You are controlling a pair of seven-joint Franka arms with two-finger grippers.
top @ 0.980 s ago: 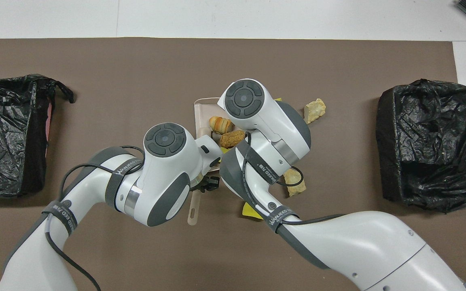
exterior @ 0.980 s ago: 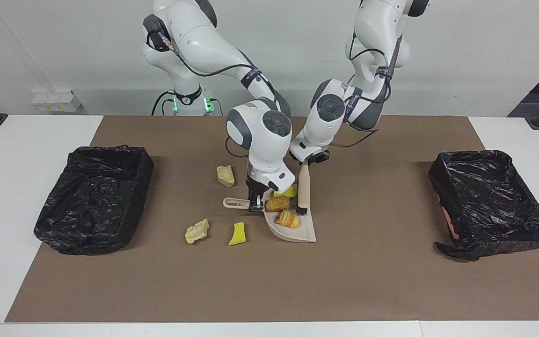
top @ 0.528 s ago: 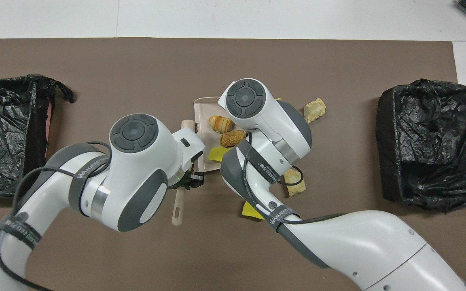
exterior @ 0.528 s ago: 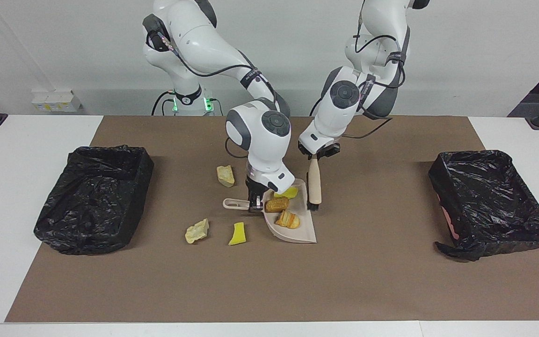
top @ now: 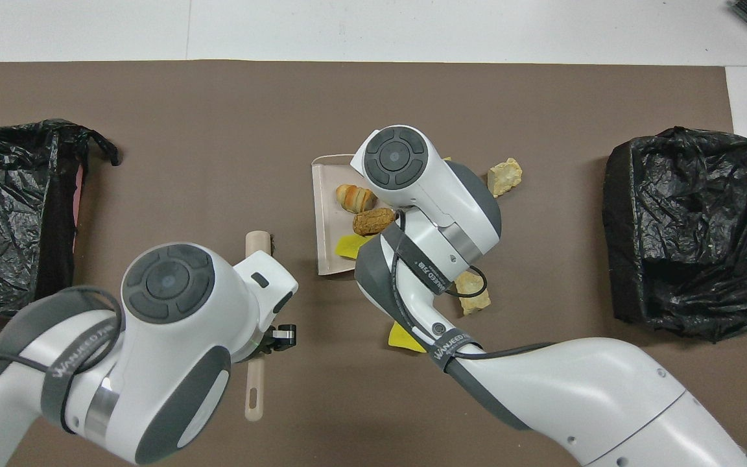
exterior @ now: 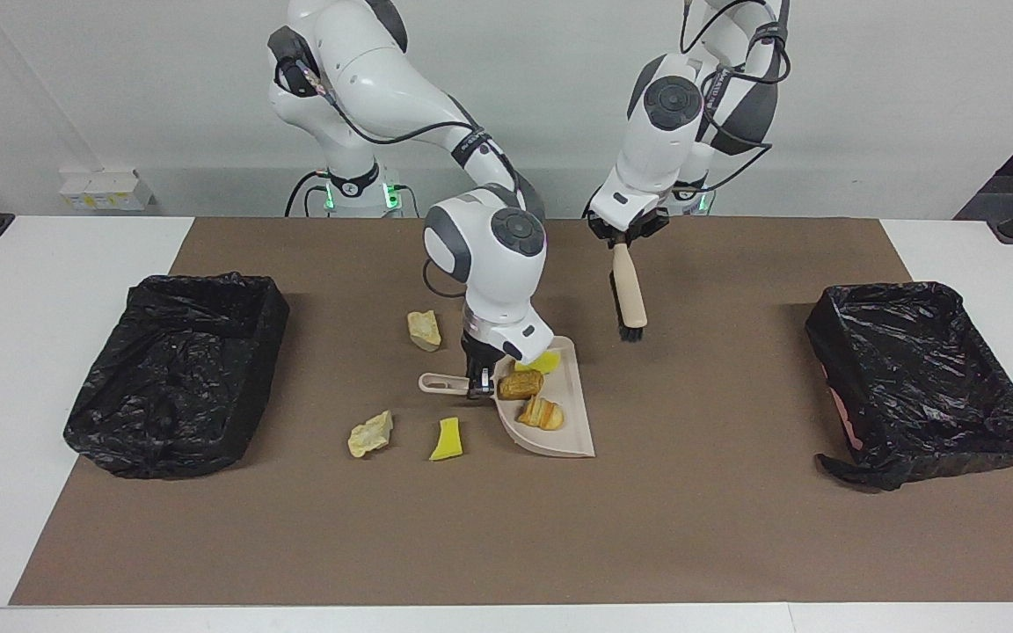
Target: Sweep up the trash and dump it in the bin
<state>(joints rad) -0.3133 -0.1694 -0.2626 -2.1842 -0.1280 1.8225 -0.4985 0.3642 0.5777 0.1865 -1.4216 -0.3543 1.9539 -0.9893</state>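
Three crusty and spongy scraps (exterior: 535, 390) fill the smooth dustpan (exterior: 559, 440) the right gripper (exterior: 477, 384) clamps; left gripper (exterior: 621, 239) clamps the brush (exterior: 629, 299).

White arms (exterior: 383, 61), grey joint caps, black cables, "WANJEED" bands.

Brown mat (exterior: 700, 527) across a white table (exterior: 5, 352), wall socket box (exterior: 102, 189) by the wall.

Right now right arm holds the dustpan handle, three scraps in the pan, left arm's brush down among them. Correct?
Not the brush. The facing view shows the left gripper holding it lifted, clear of the dustpan. The right gripper grips the handle; three scraps in the pan.
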